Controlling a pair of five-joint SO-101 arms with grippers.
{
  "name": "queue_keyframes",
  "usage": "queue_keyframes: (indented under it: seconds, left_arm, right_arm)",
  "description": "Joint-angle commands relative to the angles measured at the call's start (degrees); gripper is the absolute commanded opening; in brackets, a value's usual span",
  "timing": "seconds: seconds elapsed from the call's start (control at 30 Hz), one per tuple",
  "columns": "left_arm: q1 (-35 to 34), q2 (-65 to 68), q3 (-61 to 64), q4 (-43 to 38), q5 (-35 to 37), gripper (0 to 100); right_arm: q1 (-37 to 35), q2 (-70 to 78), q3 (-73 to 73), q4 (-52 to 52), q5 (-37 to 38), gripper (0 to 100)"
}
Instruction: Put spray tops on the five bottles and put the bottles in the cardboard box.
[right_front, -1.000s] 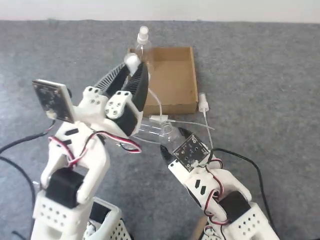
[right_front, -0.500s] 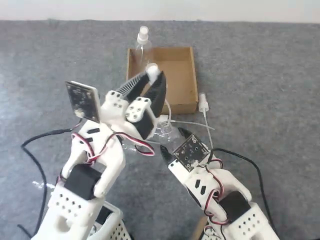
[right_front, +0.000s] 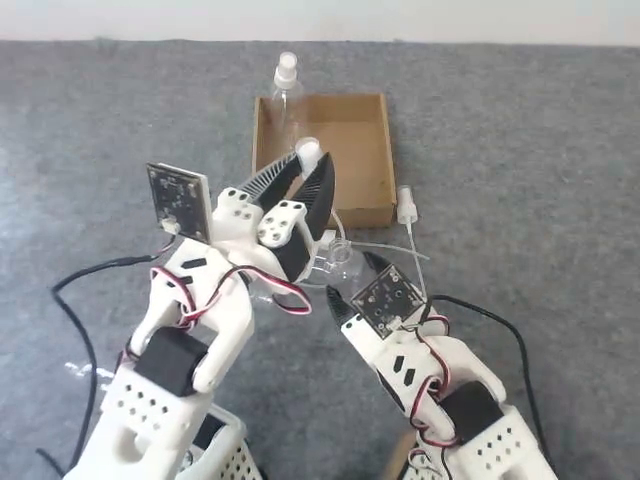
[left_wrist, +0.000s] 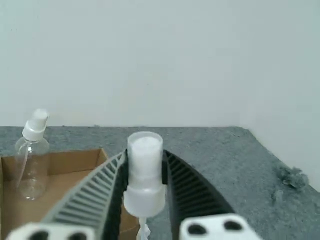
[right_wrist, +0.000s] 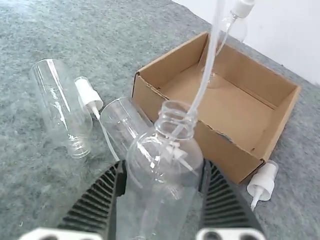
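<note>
A spray top (left_wrist: 145, 175) is held in the left jaws, its tube (right_wrist: 204, 67) fed into the bottle (right_wrist: 162, 155) held by the right jaws. The cardboard box (right_wrist: 220, 135) is seen just beyond.

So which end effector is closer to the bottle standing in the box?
Left. The left end effector, holding a spray top, hangs over the box near that standing bottle; the right end effector, gripping an open bottle, is short of the box.

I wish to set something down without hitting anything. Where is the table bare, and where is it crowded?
Bare: grey felt table right of the loose white spray top, and left of the brown cardboard box. Crowded: between the box and the arms, where clear plastic bottles lie.
</note>
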Motion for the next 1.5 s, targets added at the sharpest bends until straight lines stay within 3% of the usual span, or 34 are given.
queue_keyframes:
  seconds: [0.0,1.03,1.23,1.47]
  left_arm:
    - [0.2,-1.1,0.8,-1.5,-2.4,1]
    - [5.2,-0.6,10.7,-1.9,-6.2,1]
    - [8.3,-0.6,16.3,-9.8,-9.5,1]
    - [8.4,-1.1,16.8,-10.0,-9.7,1]
  right_arm:
    - [0.9,-1.3,-2.8,-0.9,0.7,6.6]
    - [1.5,-5.1,-2.5,1.3,0.7,6.5]
    - [1.5,-12.0,-2.5,6.9,0.8,6.5]
    - [2.5,-11.8,-2.4,6.6,0.8,6.5]
